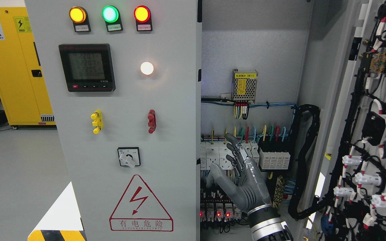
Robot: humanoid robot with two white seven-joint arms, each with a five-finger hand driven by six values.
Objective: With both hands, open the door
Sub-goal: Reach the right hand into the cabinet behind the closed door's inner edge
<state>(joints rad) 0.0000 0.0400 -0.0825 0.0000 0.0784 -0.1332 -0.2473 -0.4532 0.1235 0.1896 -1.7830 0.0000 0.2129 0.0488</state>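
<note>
Grey right hand [243, 174] is reaching up into the open cabinet, fingers spread wide, holding nothing, seemingly just short of the breakers [228, 157]; the right door [374, 134] is hanging open alongside.

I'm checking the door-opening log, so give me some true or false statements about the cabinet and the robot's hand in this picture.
1. The right door is swung open, showing wiring on its inner side. True.
2. The right hand grips the red handle. False: it is raised with fingers spread in front of the breakers inside the cabinet, holding nothing.
3. Three indicator lamps, amber, green and red, sit along the top of the left door. True.
4. The left hand rests on the rotary switch. False: no left hand is in view.
5. The left door is open too. False: it faces the camera, closed.
</note>
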